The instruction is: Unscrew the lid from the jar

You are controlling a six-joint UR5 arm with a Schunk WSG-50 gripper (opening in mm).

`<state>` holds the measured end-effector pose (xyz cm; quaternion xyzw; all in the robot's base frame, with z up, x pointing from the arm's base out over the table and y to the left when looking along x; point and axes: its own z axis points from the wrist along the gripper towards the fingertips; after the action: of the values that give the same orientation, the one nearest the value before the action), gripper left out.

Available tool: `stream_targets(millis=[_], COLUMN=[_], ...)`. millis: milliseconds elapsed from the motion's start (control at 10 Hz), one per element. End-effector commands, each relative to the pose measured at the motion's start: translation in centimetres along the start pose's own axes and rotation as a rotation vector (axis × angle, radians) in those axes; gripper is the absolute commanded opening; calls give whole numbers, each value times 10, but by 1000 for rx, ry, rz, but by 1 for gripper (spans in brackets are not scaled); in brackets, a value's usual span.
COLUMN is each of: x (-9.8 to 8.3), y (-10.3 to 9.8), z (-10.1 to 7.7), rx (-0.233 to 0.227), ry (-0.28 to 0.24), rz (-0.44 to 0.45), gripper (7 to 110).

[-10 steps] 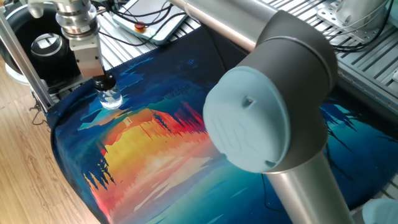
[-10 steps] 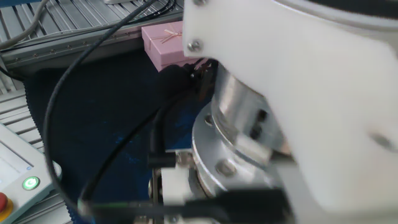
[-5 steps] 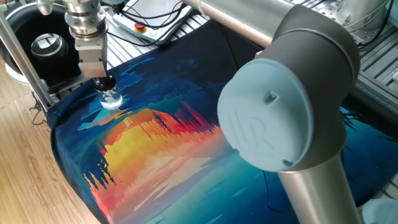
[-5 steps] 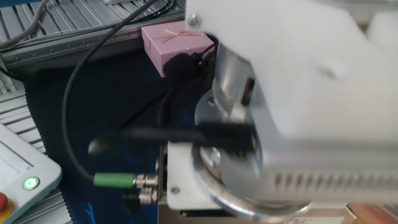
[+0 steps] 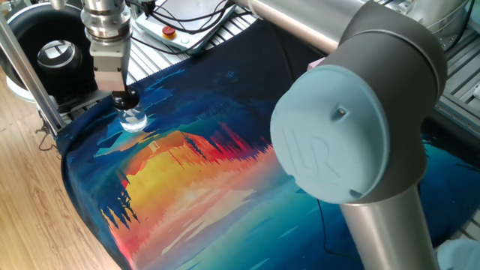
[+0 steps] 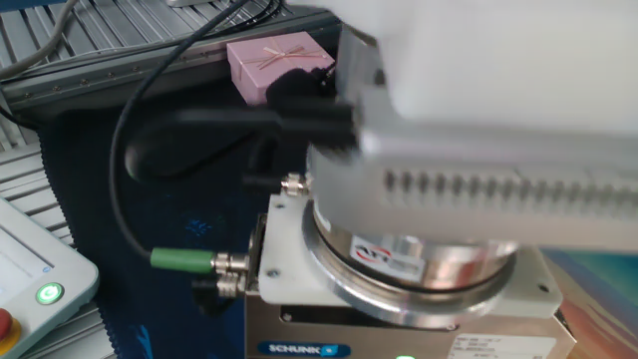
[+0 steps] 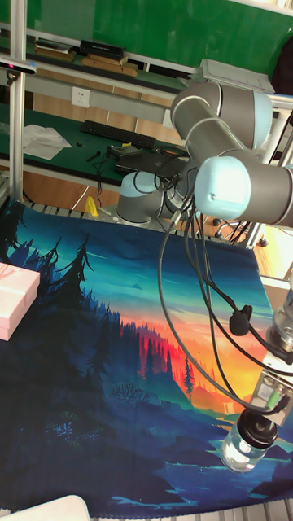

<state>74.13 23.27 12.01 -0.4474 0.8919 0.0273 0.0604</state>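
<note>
1. Reaching straight down near the corner of the painted cloth [image 5: 187,172], the gripper [image 5: 125,99] has its fingers pinched on the lid [image 7: 259,428], the small black cap.
2. That lid sits on top of the jar [image 5: 134,120], a squat clear glass one standing upright on the cloth; whether anything is inside it cannot be told.
3. The jar stands close to the cloth's edge in the blue part of the picture, with the metal frame post [image 5: 26,64] and the wooden floor [image 5: 37,210] just beyond.
4. Toward the middle, the orange and red area of the cloth lies bare and gives open room on that side.
5. A large black ring-shaped device with a silver centre [image 5: 56,54] sits behind the frame, near the gripper's body.
6. A pink gift box [image 7: 15,299], closed, rests at the cloth's far side, well apart from the jar.
7. Cables [image 7: 191,309] hang from the arm [image 5: 352,127] over the cloth.
</note>
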Motion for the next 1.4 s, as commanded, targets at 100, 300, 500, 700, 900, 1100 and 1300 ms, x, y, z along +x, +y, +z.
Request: stream_targets(millis=[100, 300, 500, 700, 900, 1100, 1300], x=[-2, -2, 1, 6, 6, 5, 4], y=[-7, -7, -4, -3, -1, -1, -1], z=[-1, 1, 3, 5, 5, 5, 5], rx=[2, -3, -15, -23, -29, -29, -32], ry=[-47, -61, -73, -72, -76, -78, -84], rz=[64, 86, 107, 118, 133, 146, 151], gripper=[44, 44, 44, 44, 44, 22, 22])
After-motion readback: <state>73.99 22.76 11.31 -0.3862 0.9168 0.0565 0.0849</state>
